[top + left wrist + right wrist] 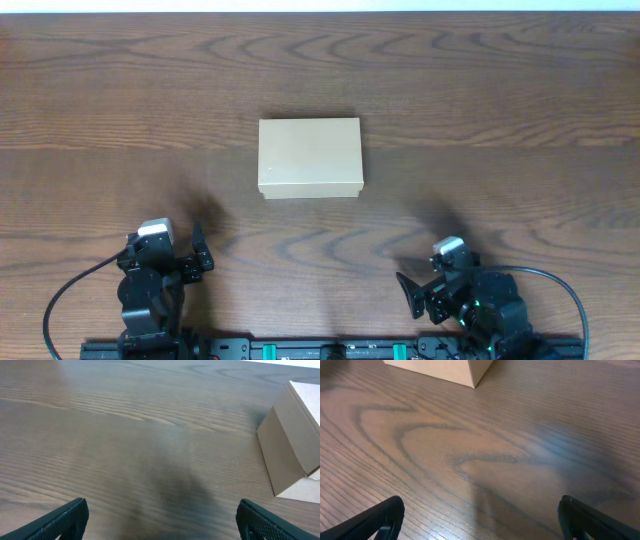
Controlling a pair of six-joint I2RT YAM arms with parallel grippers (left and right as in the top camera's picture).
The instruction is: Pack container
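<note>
The wood-grain counter (500, 100) is seen in full from overhead, and nothing to be packed is seen lying loose on it in any view. The container (310, 158), a plain tan cardboard box, is set about midway between the left and right edges of the counter and somewhat nearer the far edge than the near one, with its lid lying flat and shut as far as can be told. What is inside, if anything, is hidden. The left arm (150, 290) and the right arm (480, 300) are drawn up at the near edge, one toward each near corner, both well apart from the box. The left jaws are spread wide and nothing is held between them; the right jaws are likewise spread wide and empty. No contact with the box is being made. Two readings are judged possible: either the packing is finished and the lid closed, or nothing has been started; the pictures do not settle which.
</note>
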